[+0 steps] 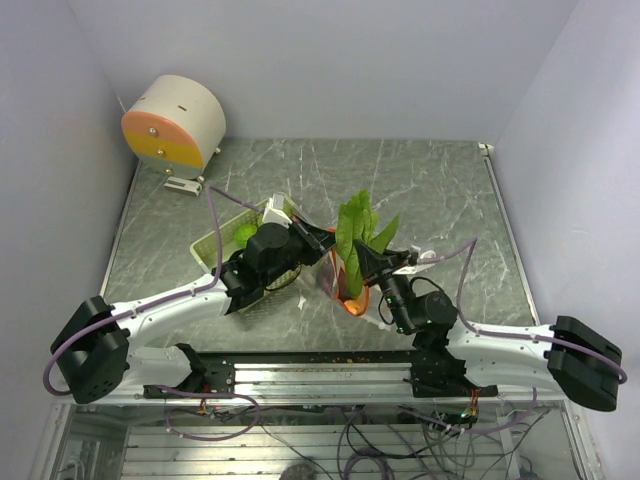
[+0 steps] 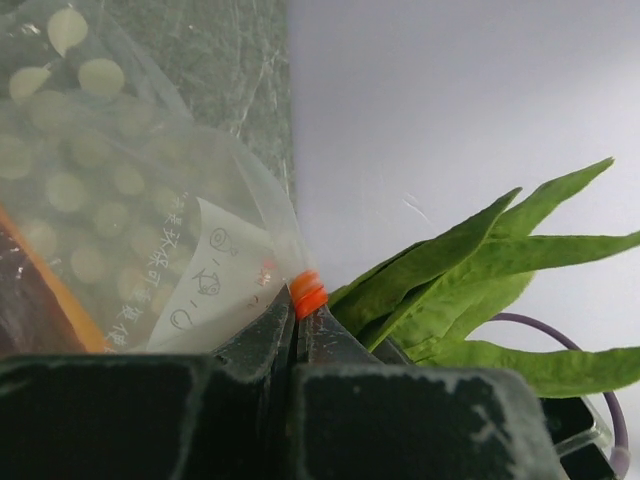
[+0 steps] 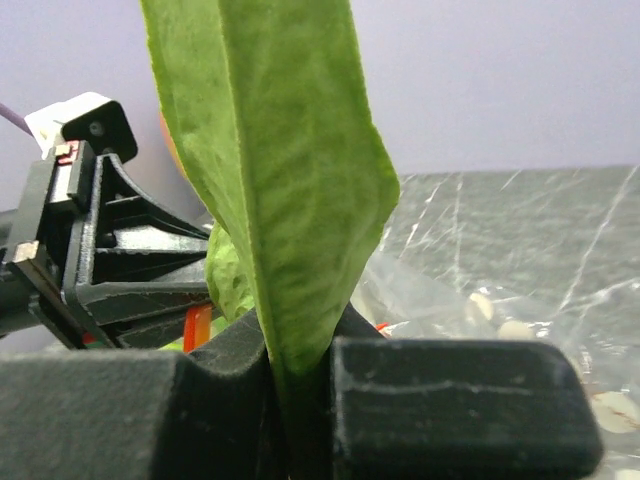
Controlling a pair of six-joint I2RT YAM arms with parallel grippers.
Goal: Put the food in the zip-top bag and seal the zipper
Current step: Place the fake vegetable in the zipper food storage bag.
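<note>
Item: bagging of toy produce – state of progress, judged midway at best

- Zip-top bag: clear film printed with pale dots, held up off the table between the two arms. Its orange zipper strip is not sealed.
- Left gripper: jaws pinched together on the bag's top edge, right at the zipper strip.
- Right gripper: jaws closed on one of the carrot's leaves, near its base.
- Carrot: orange body hanging low at the bag, long green leaves standing up above both grippers. An orange shape shows through the film in the left wrist view – whether it is inside the bag or behind it cannot be told.
- Green ball: bumpy, light green, lying in the pale-green basket behind the left arm, not yet bagged.
- Outstanding: seat the carrot fully, load the remaining produce, press the zipper shut
</note>
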